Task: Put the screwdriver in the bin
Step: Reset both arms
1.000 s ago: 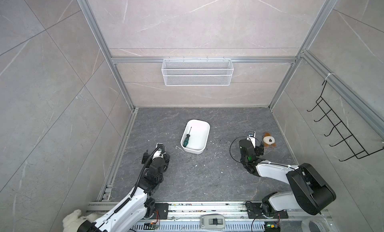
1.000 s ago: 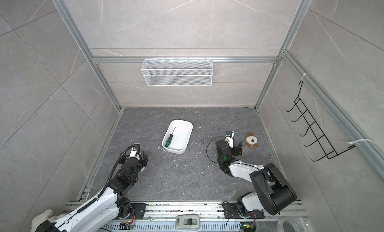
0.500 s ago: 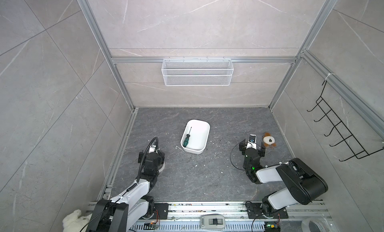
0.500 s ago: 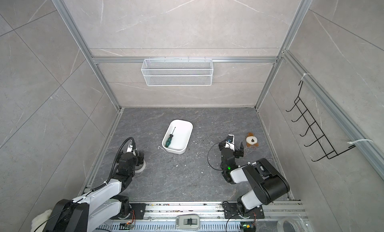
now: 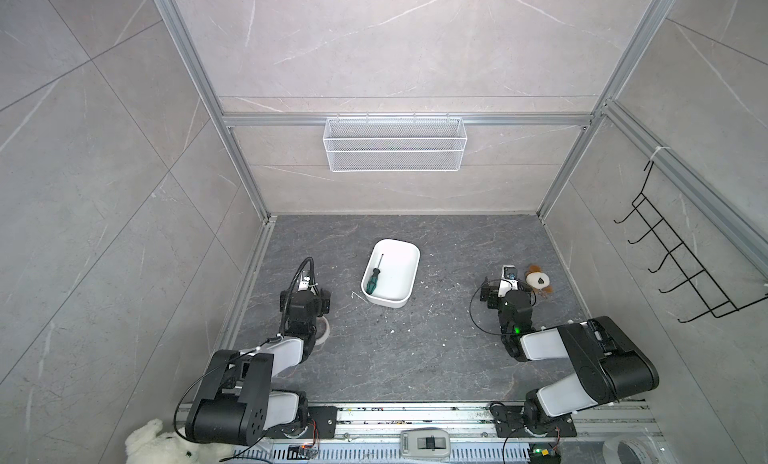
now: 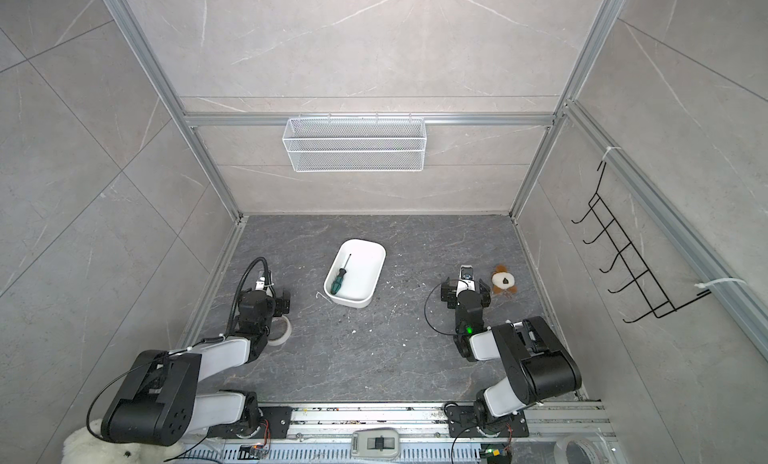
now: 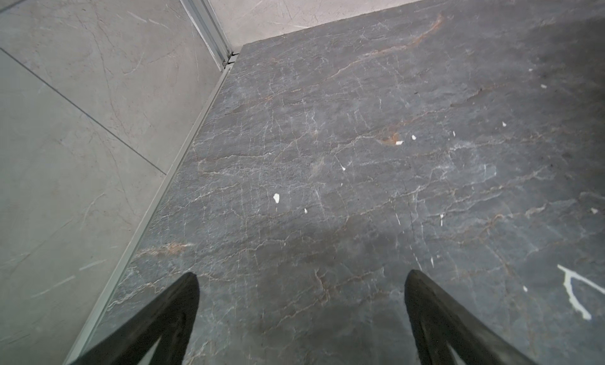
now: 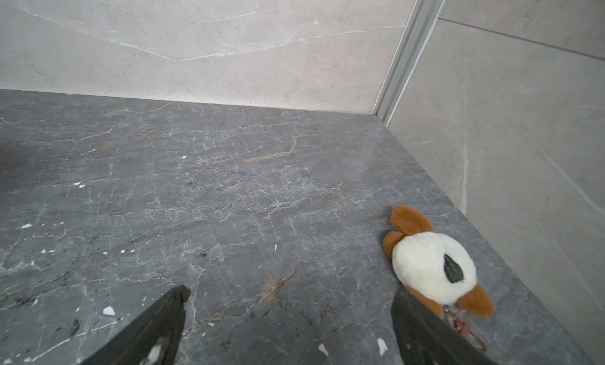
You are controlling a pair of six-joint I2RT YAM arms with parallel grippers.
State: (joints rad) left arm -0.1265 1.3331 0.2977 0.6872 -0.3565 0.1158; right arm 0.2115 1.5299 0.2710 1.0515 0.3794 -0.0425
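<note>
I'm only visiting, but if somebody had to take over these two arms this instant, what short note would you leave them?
Left claw: open, empty, low over the dark stone table.
Right claw: open, empty, beside the small brown and white plush toy.
The small green and black handled screwdriver lies flat inside the white plastic rectangular bin mid-table, shaft pointing toward the back wall.
Done: screwdriver is in the bin.
Left: seemingly nothing; both arms are reached out over the table.

White plush (image 5: pixel 153 445) cut off by bottom edge in both top views. Tape roll (image 5: pixel 322 329) mostly hidden under left arm. Plush toy (image 8: pixel 432 268) – keyring blurred, partly behind finger (image 8: pixel 425 330) in right wrist view.
</note>
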